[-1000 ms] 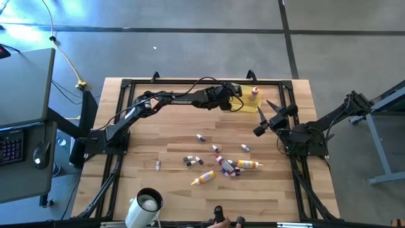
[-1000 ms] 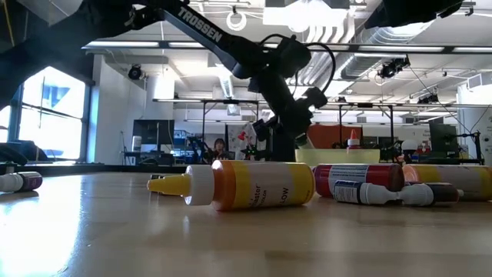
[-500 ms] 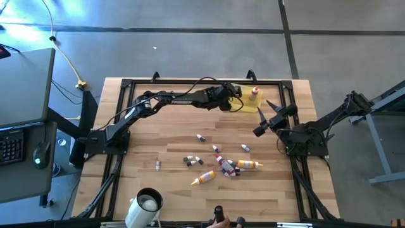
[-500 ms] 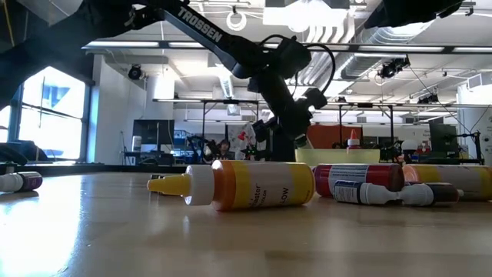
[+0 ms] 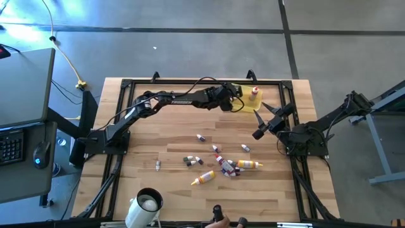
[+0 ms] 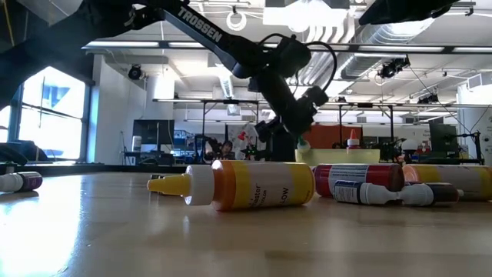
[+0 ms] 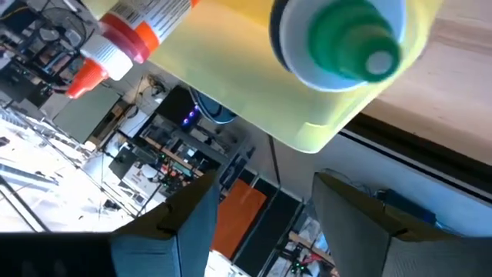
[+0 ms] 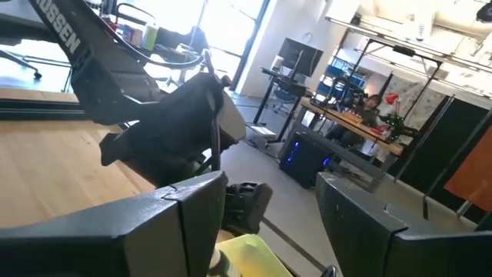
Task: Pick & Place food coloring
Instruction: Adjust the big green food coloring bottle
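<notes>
Over the tray: left gripper hangs at the yellow tray at the table's far edge, its fingers now spread wide with nothing between them.
Change: a second ago those fingers were drawn closer together; they have just opened. In the left wrist view a green-capped bottle lies free in the tray ahead of them, so this one reads as released and delivered.
Tray count: two bottles, the green-capped one and an orange-capped bottle standing upright.
Meaning for the task: one drop looks finished; my judgement is that the next pick comes from the loose pile.
Loose on the table: about a dozen small bottles scattered mid-table; two larger yellow ones and a larger red one, the rest tiny; exact count uncertain where they cluster.
Right gripper: waiting just beside the tray, fingers spread, empty.
Mug: one white mug at the near edge, well apart.
</notes>
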You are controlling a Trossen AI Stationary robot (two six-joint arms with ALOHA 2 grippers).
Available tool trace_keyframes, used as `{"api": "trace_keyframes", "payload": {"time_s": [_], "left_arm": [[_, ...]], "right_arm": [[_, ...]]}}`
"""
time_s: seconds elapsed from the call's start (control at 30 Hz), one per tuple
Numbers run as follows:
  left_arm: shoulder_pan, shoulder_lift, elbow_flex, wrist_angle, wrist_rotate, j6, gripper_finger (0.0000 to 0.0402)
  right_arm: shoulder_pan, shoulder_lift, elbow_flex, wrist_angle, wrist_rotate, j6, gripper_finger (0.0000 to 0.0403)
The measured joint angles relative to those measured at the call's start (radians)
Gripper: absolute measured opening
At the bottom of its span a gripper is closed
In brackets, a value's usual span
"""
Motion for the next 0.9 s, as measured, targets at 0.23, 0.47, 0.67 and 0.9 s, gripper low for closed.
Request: {"api": "trace_keyframes", "payload": {"time_s": [0.23,0.47,0.67,0.9], "left_arm": [[-0.005,0.000,0.000,0.069,0.002,-0.027,0.0206],[-0.006,-0.001,0.029,0.072,-0.091,-0.114,0.0206],[-0.012,0.001,0.106,0.061,-0.214,-0.246,0.0206],[-0.005,-0.001,0.309,0.016,-0.363,-0.370,0.0206]], "right_arm": [[0.000,0.000,0.000,-0.001,0.000,0.002,0.0199],[0.000,0.000,0.000,-0.035,-0.090,0.036,0.0199],[0.000,0.000,0.000,-0.051,-0.032,0.042,0.0199],[0.001,0.000,0.000,-0.089,-0.032,0.044,0.0199]]}}
